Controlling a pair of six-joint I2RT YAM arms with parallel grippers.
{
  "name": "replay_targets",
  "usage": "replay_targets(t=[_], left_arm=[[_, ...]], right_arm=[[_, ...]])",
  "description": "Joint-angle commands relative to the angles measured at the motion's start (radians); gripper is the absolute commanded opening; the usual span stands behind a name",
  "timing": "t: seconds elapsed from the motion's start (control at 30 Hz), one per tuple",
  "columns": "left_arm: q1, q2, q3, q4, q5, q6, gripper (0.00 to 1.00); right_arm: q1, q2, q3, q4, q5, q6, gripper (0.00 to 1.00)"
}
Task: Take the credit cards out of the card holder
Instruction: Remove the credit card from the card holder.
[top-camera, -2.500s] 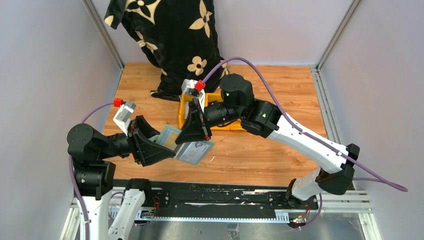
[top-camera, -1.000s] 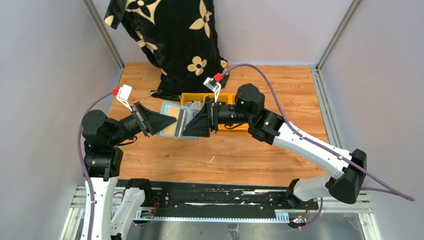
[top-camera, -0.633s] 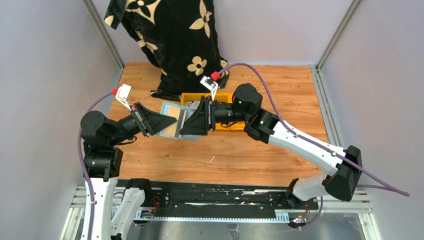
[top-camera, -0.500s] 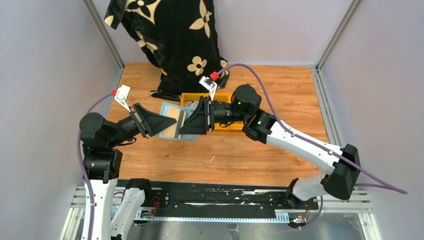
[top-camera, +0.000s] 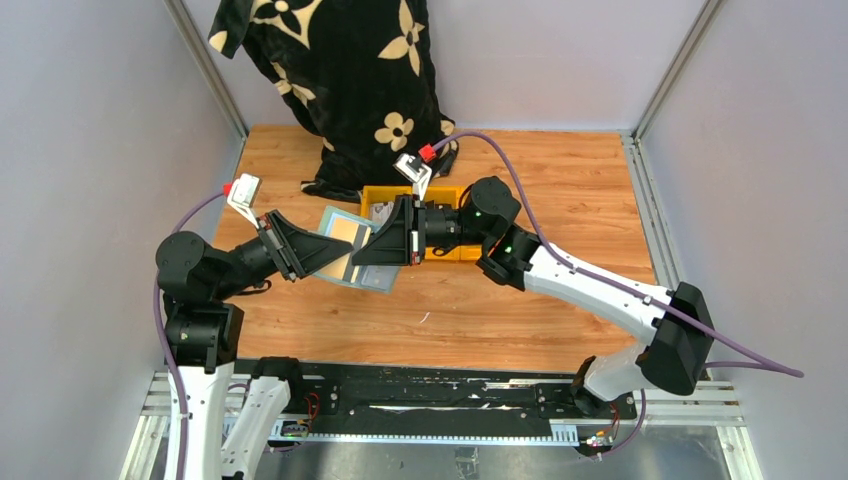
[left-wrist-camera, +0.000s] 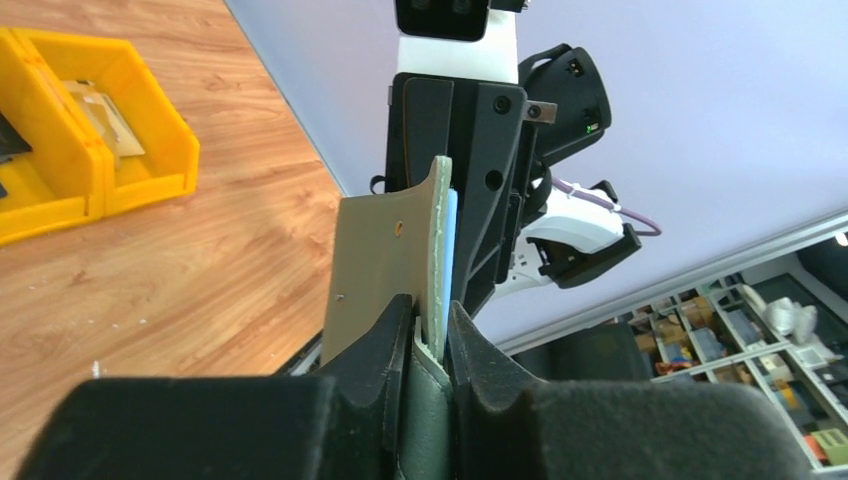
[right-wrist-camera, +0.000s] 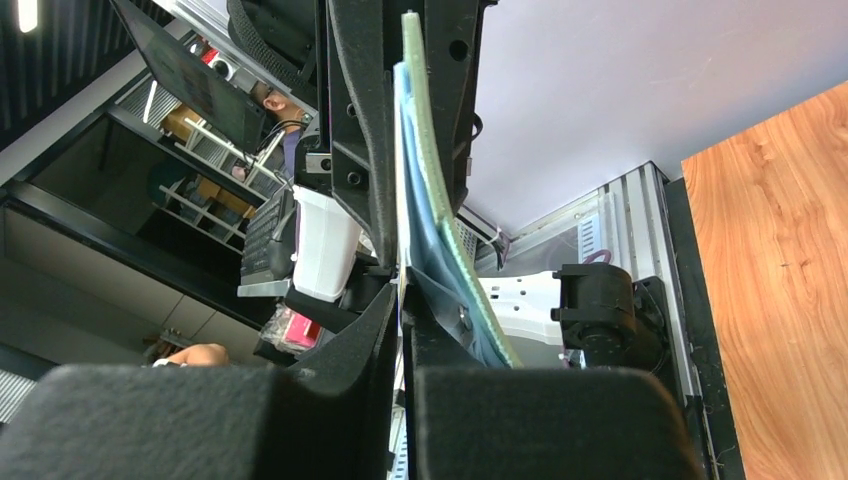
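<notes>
The left gripper (left-wrist-camera: 428, 308) is clamped on one edge of the card holder (left-wrist-camera: 375, 260), which hangs in the air above the table (top-camera: 520, 300). The right gripper (right-wrist-camera: 402, 298) pinches the opposite side, fingers nearly together on a thin layer; I cannot tell whether that layer is a card. A tan credit card (top-camera: 345, 235) shows inside the opened card holder. Yellow bins (top-camera: 445, 195) stand just behind.

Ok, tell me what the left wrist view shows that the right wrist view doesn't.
Only left wrist: the yellow bins and the right gripper facing the camera. Only right wrist: the left gripper facing the camera. Both: the card holder, edge-on and off the table, with each gripper shut on it.
</notes>
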Motion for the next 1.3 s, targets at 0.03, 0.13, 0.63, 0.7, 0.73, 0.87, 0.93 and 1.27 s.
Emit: replay_targets(t=[0.03, 0.13, 0.63, 0.7, 0.73, 0.87, 0.93, 1.27], left_arm=[[0.0, -0.018, -0.01, 0.019, 0.054, -0.063, 0.14], [0.0, -0.017, -0.006, 0.02, 0.062, -0.07, 0.13], [0.0, -0.001, 0.037, 0.02, 0.058, -0.075, 0.16], [0.0, 0.001, 0.039, 0.025, 0.056, -0.077, 0.13], [0.0, 0.002, 0.04, 0.029, 0.058, -0.077, 0.12], [0.0, 0.004, 0.051, 0.032, 0.057, -0.077, 0.0], [0.0, 0.004, 0.057, 0.033, 0.055, -0.077, 0.0], [0.0, 0.008, 0.076, 0.023, 0.054, -0.073, 0.0]], right_arm=[[0.012, -0.012, -0.031, 0.122, 0.022, 0.035, 0.03], [0.012, -0.021, -0.044, 0.133, 0.025, 0.035, 0.0], [0.011, -0.096, -0.125, 0.136, 0.031, 0.008, 0.0], [0.011, -0.105, -0.131, 0.13, 0.036, 0.004, 0.0], [0.011, -0.106, -0.133, 0.127, 0.036, 0.003, 0.0], [0.011, -0.111, -0.138, 0.122, 0.03, -0.001, 0.0], [0.011, -0.114, -0.143, 0.124, 0.028, -0.001, 0.01], [0.012, -0.127, -0.138, 0.158, 0.02, 0.019, 0.29]])
